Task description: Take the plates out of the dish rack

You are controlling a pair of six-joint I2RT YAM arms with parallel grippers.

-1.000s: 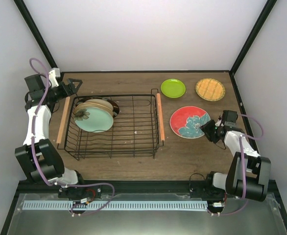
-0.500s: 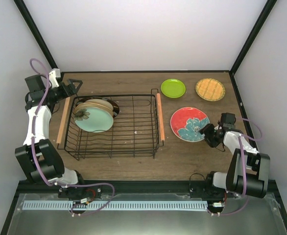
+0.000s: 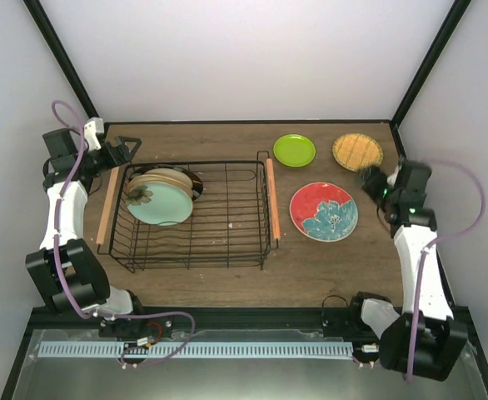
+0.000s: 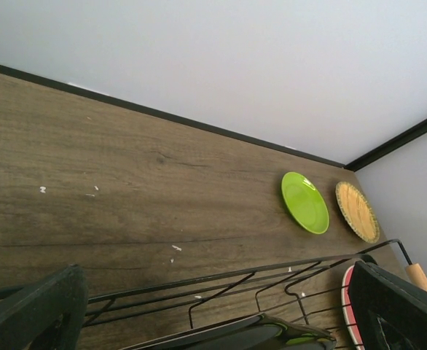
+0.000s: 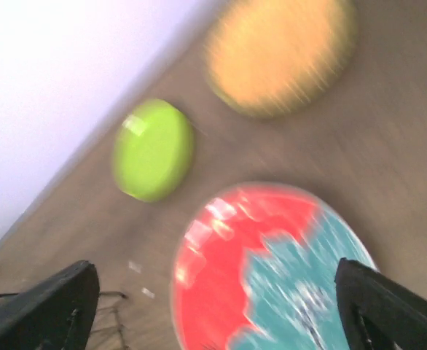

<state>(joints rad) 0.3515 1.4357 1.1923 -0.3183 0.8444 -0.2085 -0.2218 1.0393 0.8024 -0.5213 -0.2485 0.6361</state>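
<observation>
The black wire dish rack [image 3: 227,242] stands at centre left with pale wooden handles. At its left end lean three plates: a pale teal plate [image 3: 159,206] in front, a beige plate [image 3: 167,177] behind it, and a dark-rimmed plate [image 3: 196,180]. On the table to the right lie the lime-green plate [image 3: 295,150], the orange gridded plate [image 3: 357,152] and the red plate with a teal flower [image 3: 323,211]. My right gripper [image 3: 369,179] hangs open and empty above the red plate's [image 5: 272,270] far right edge. My left gripper [image 3: 127,148] is open at the rack's far left corner.
The left wrist view shows the rack's far rim [image 4: 235,281], the lime-green plate [image 4: 304,202] and the orange plate [image 4: 357,211] beyond it. The right wrist view is blurred. Black frame posts and white walls close in the table at the back and sides.
My right gripper has opened, let go of the red plate and risen away toward the far right. The red plate now lies flat on the table. The left arm has not moved.
</observation>
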